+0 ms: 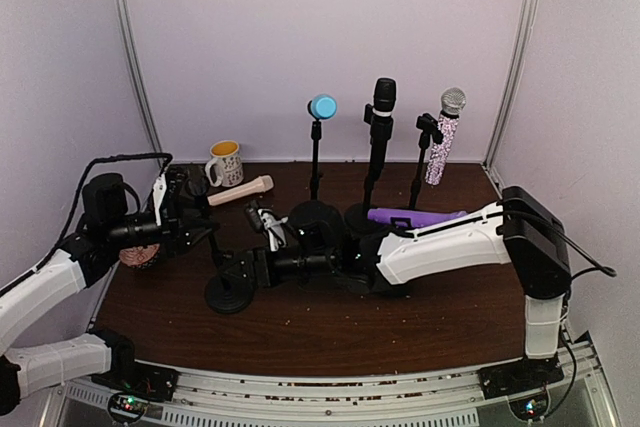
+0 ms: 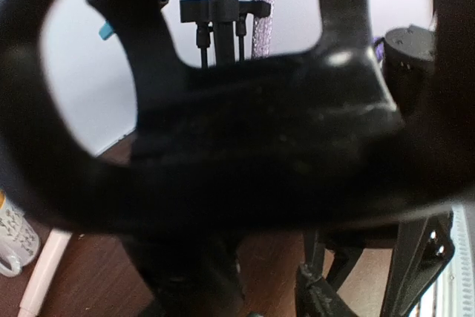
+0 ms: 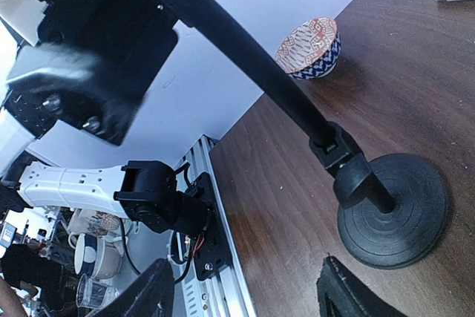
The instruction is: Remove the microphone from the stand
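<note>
Left gripper (image 1: 193, 215) is hovering at 9 o'clock by the top of the leaning stand (image 1: 229, 293). A black blur is filling its wrist view, but its jaws are apart. Bowl (image 1: 139, 255) is sitting at 8. Mug (image 1: 224, 162) is standing at 11, with the beige microphone (image 1: 240, 190) lying flat on the table (image 1: 420, 317) beside it, off the stand.

Right gripper (image 1: 240, 269) is hovering at 7, fingers spread and gripping nothing, with the stand base just ahead. Purple microphone (image 1: 415, 217) is lying near centre. Blue microphone (image 1: 322, 107), black microphone (image 1: 384, 97) and glitter microphone (image 1: 450, 107) are probably all sitting clipped upright at 12 to 1.
</note>
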Robot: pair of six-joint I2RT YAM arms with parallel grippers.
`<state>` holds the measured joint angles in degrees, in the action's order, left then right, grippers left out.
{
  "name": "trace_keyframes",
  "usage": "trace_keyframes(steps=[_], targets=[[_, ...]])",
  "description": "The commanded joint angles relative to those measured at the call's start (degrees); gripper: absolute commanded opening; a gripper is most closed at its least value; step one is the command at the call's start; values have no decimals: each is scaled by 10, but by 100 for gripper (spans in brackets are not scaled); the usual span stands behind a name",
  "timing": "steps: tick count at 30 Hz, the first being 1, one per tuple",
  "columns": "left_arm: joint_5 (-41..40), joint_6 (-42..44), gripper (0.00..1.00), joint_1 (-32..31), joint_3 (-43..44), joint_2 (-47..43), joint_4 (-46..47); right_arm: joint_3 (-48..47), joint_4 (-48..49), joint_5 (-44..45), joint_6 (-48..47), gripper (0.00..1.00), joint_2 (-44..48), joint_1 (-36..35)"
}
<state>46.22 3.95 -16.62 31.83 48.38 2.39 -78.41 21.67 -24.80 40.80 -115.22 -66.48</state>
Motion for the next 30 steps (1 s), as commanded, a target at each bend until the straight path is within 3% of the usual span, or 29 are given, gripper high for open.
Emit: trace_keyframes(steps=[1, 9, 16, 27, 30], targets=[[3, 36, 60, -1, 15, -36, -51, -27, 17, -61, 18, 68, -29, 13], [-31, 63, 76, 29, 45, -132, -225, -101, -23, -88, 21, 65, -80, 36], [-79, 61, 80, 39, 89, -174, -343, -154, -33, -116, 31, 58, -119, 46], [-162, 20, 75, 45, 113, -164, -354, -155, -37, -154, 30, 42, -125, 58], [-168, 17, 73, 45, 115, -155, -343, -152, -37, -143, 27, 34, -123, 58]])
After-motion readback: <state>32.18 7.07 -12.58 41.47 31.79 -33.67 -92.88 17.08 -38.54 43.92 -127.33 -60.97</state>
